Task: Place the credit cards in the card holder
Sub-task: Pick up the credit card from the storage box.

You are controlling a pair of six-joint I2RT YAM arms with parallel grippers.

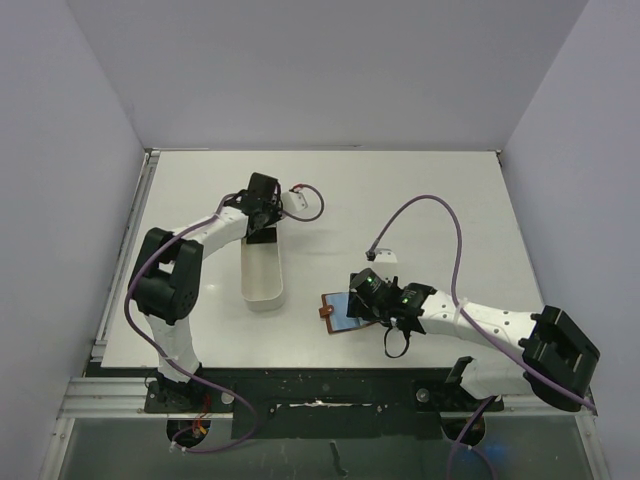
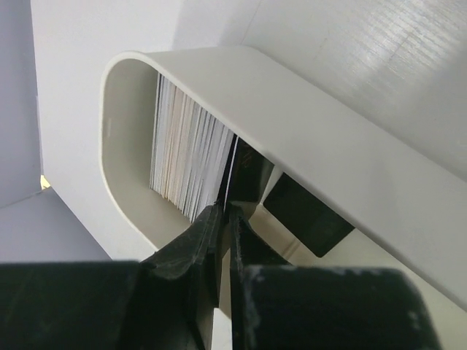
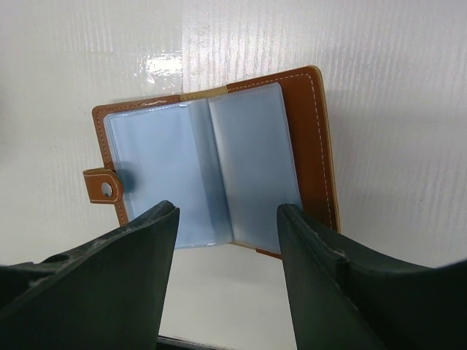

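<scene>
One desk point(image 1: 420, 200); one brown card holder point(image 3: 248, 160); one long white tray point(image 2: 306, 124); the credit cards point(image 2: 186, 157) standing packed in the tray are too many and too thin to count; one more dark card point(image 2: 306, 219) lies flat there; two arms point(image 1: 170, 280); two end effectors, left point(image 2: 222, 211) and right point(image 3: 226, 215); two purple cables point(image 1: 440, 215).

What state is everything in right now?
Brown leather card holder: open flat, visible pockets empty.
Long white oval tray: holding cards.
Stack of pale credit cards: on edge in tray.
Dark thin credit card: pinched.
Left end effector: shut on it.
Right end effector: open over holder.
</scene>
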